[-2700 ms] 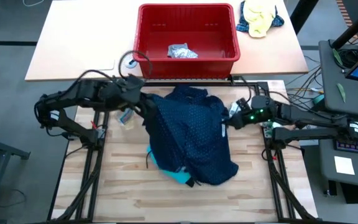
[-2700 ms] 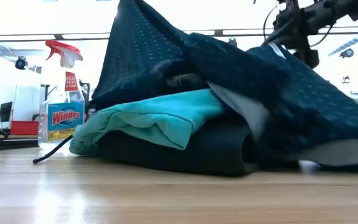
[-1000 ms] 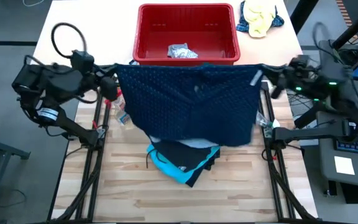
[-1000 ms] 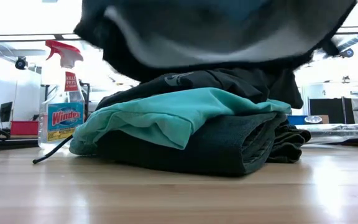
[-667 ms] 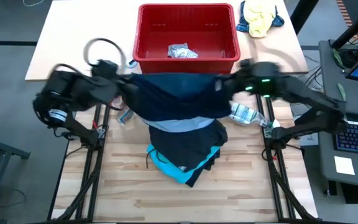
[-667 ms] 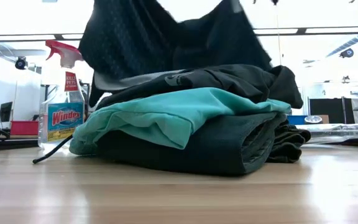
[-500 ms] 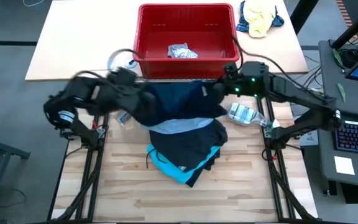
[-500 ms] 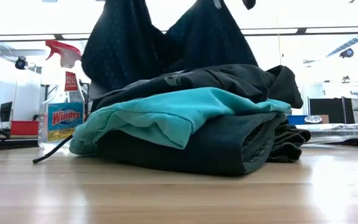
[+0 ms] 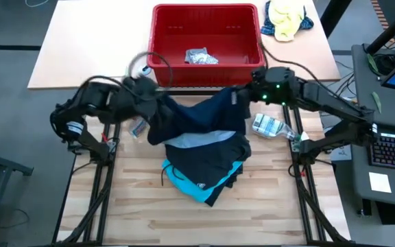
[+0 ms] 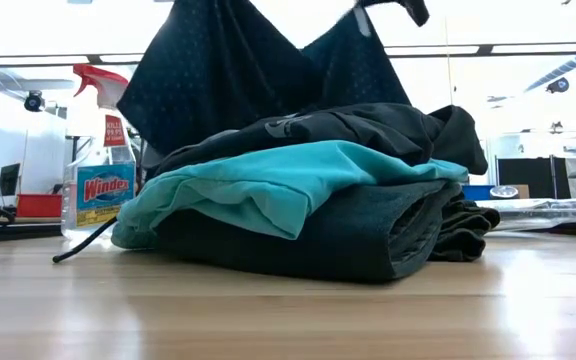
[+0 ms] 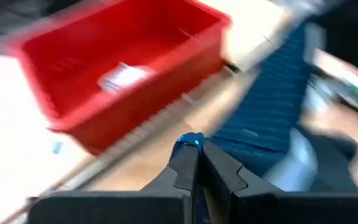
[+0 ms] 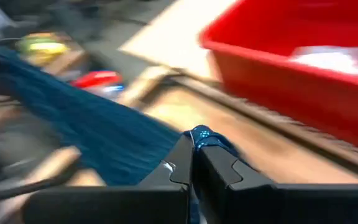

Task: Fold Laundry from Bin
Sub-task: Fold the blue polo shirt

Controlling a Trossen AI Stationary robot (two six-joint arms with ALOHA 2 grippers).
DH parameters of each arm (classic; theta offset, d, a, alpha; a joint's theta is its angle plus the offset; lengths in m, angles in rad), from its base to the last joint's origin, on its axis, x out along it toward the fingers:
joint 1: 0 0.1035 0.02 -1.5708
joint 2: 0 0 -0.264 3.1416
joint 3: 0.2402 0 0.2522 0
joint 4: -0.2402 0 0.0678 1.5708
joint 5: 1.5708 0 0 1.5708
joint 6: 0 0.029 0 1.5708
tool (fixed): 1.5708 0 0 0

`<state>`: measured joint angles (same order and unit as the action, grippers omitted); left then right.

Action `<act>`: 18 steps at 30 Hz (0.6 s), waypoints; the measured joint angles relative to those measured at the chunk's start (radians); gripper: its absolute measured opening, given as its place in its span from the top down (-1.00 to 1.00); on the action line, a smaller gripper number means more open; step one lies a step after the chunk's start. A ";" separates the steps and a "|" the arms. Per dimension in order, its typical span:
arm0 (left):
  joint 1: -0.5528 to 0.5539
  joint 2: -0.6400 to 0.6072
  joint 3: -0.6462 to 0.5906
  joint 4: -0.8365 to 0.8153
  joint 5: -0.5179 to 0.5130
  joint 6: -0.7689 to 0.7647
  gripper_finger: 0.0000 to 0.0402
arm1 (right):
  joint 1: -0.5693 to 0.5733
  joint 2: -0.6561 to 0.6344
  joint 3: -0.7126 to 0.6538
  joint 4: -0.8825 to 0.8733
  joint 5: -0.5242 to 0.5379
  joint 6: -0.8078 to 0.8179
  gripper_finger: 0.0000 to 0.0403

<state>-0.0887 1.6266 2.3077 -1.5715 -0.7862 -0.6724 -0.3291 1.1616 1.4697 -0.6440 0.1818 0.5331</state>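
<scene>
A wooden table (image 9: 266,206) seen from above, with a robot arm at either side. On the left, the left gripper (image 9: 158,103) is pinched fully closed on one corner of a navy dotted shirt (image 9: 201,118); in its own wrist view a small fold of blue cloth sticks up between the closed fingers (image 11: 185,163). Just beside this arm stands a spray bottle (image 10: 100,170) with a red trigger, at the left edge of the table.

In the middle, the shirt hangs in a sag between the two arms, its lower part draped over a pile of folded clothes (image 10: 308,210). In the low view the pile shows a dark grey layer at the bottom, a turquoise one in the middle and a black one on top. Behind the shirt, on a paler table, sits the red bin (image 9: 206,38), holding one small light grey crumpled piece (image 9: 201,57).

On the right, the right gripper (image 9: 242,94) is likewise clamped shut on the shirt's other corner, with blue cloth bunched between its fingers (image 12: 180,163). A yellow and blue bundle (image 9: 286,18) lies just right of the bin.
</scene>
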 joint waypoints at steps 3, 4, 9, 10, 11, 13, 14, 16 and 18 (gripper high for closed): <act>0.062 -0.021 0.000 0.000 -0.140 -0.064 1.00 | -0.036 -0.027 0.000 -0.120 0.184 0.048 0.96; 0.085 -0.023 -0.002 0.001 -0.154 -0.099 1.00 | -0.046 -0.033 0.000 -0.145 0.194 0.081 0.96; 0.144 -0.004 -0.046 0.023 -0.026 -0.145 1.00 | -0.002 -0.022 -0.017 -0.072 0.050 0.163 0.96; 0.144 0.003 -0.061 0.044 0.006 -0.130 1.00 | 0.017 -0.012 -0.019 -0.041 0.022 0.164 0.96; 0.144 0.008 -0.078 0.072 0.039 -0.113 1.00 | 0.032 0.001 -0.019 -0.010 0.005 0.164 0.96; 0.141 0.011 -0.124 0.162 0.114 -0.076 1.00 | 0.057 0.024 -0.019 0.050 -0.037 0.165 0.96; 0.139 0.010 -0.147 0.215 0.150 -0.056 1.00 | 0.066 0.035 -0.019 0.080 -0.065 0.166 0.96; 0.138 0.007 -0.192 0.327 0.208 -0.028 1.00 | 0.079 0.057 -0.019 0.135 -0.118 0.180 0.96; 0.138 0.007 -0.233 0.433 0.263 0.002 1.00 | 0.090 0.082 -0.019 0.189 -0.160 0.191 0.96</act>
<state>0.0490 1.6337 2.0751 -1.1388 -0.5232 -0.6709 -0.2389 1.2433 1.4502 -0.4545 0.0216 0.7239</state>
